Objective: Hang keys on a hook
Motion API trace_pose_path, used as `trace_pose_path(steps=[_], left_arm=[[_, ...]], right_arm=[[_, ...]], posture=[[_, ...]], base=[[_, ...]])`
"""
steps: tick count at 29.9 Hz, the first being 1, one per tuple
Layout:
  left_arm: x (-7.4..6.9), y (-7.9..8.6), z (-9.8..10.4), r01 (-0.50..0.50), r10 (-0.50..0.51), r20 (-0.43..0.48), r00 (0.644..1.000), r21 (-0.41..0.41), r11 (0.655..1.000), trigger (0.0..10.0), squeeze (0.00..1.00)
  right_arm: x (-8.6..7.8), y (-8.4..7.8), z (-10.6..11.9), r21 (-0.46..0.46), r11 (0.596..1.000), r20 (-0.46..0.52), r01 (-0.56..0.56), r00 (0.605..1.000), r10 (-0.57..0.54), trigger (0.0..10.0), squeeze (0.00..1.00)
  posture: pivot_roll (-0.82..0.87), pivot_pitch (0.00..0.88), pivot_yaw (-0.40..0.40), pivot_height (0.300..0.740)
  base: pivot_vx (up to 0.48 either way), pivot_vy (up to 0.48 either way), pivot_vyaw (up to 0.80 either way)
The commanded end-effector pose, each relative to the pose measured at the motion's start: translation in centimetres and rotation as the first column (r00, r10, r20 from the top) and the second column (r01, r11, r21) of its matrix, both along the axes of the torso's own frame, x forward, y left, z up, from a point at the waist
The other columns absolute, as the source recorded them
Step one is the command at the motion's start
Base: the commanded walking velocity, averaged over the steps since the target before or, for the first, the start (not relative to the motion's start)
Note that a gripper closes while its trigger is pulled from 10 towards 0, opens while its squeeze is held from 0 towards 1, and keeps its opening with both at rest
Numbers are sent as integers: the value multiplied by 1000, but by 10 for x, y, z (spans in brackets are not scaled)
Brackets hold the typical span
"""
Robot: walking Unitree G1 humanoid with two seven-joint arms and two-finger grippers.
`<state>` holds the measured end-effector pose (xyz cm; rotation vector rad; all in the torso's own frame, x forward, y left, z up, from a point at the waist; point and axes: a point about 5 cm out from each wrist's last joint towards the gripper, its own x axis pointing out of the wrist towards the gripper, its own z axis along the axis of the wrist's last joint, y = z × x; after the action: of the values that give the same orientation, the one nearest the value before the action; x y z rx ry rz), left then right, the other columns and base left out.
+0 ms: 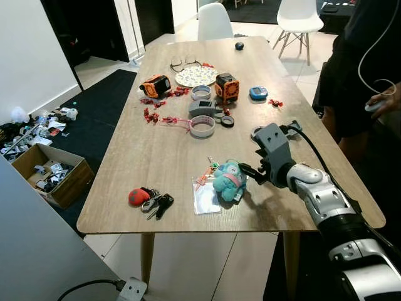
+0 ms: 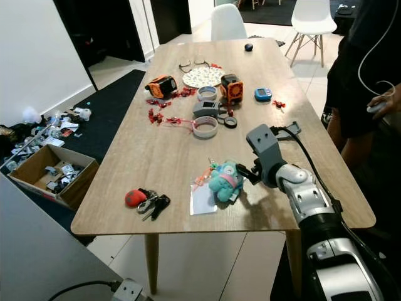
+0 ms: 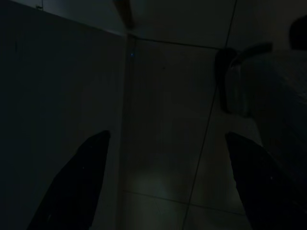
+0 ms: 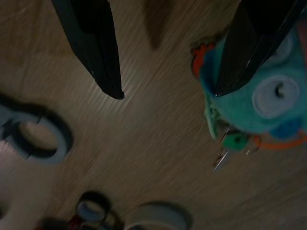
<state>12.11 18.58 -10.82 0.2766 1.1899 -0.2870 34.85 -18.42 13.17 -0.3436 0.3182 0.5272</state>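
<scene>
Keys (image 1: 156,202): a dark bunch with a red fob, lying flat near the front left edge of my wooden surface (image 1: 144,157), well apart from both my hands. Just right of the bunch, a clear card sleeve (image 1: 206,195); touching its right side, a teal plush toy (image 1: 229,180) with a small green tag and orange trim. My right hand (image 1: 247,171): reached in from the right, low over the surface, fingers spread apart and grasping nothing; in the right wrist view one finger (image 4: 96,43) stands over bare wood, the other overlaps the plush toy. Farther back, mid-surface: a white tape roll (image 1: 202,126), an orange-and-black device (image 1: 227,88), a second orange device (image 1: 155,85), a patterned plate (image 1: 196,77), a blue gadget (image 1: 258,93), scattered red clips (image 1: 152,116), spectacles (image 1: 183,63). Beyond the surface, two white chairs (image 1: 215,22). On the floor left, a cardboard box (image 1: 51,174). At far right, a person in dark clothes (image 1: 357,69). My left hand (image 3: 168,187): hanging in shade, fingers parted, over floor tiles
</scene>
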Motion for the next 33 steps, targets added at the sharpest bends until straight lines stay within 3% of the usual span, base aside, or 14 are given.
trace_pose_path(steps=[1,3,6,10,14,25,28,32,33], left_arm=[[-4,1,-1,16,-16,-17,1000,6,1000,10000,0],[-4,2,-1,17,-17,-19,1000,6,1000,10000,0],[-5,2,-1,18,-17,-19,1000,7,1000,10000,0],[-5,3,-1,16,-16,-18,1000,9,1000,10000,0],[-5,3,-1,20,-20,-21,1000,10,1000,10000,0],[-5,3,-1,25,-25,-19,1000,11,1000,10000,0],[-5,3,-1,25,-25,-20,999,12,1000,10000,0],[-5,3,-1,25,-25,-21,999,13,1000,10000,0],[-6,3,-1,24,-24,-21,999,13,1000,10000,0]], right_arm=[[-3,11,1,-12,997,22,-76,997,77,10000,0],[-6,19,2,-1,991,36,-135,990,135,10000,0],[-7,17,-2,-19,993,2,-117,993,117,10000,0],[-5,8,-5,-47,998,-25,-36,999,35,10000,0],[3,-7,1,-81,993,16,81,997,-80,10000,0],[1,-11,-1,-129,985,17,110,994,-109,10000,0],[3,-15,2,-228,967,93,113,991,-94,10000,0],[3,-12,2,-217,972,104,93,992,-71,10000,0],[1,-4,0,-164,986,78,39,997,-26,10000,0]], posture=[[-116,58,65,740],[-114,59,67,740],[-114,59,67,740],[-110,61,67,740],[-112,62,71,740],[-112,63,72,740],[-112,68,73,740],[-112,69,72,740],[-110,68,70,740]], base=[[0,0,0],[0,0,0],[0,0,0],[0,0,0],[0,0,0],[0,0,0],[0,0,0],[0,0,0],[0,0,0]])
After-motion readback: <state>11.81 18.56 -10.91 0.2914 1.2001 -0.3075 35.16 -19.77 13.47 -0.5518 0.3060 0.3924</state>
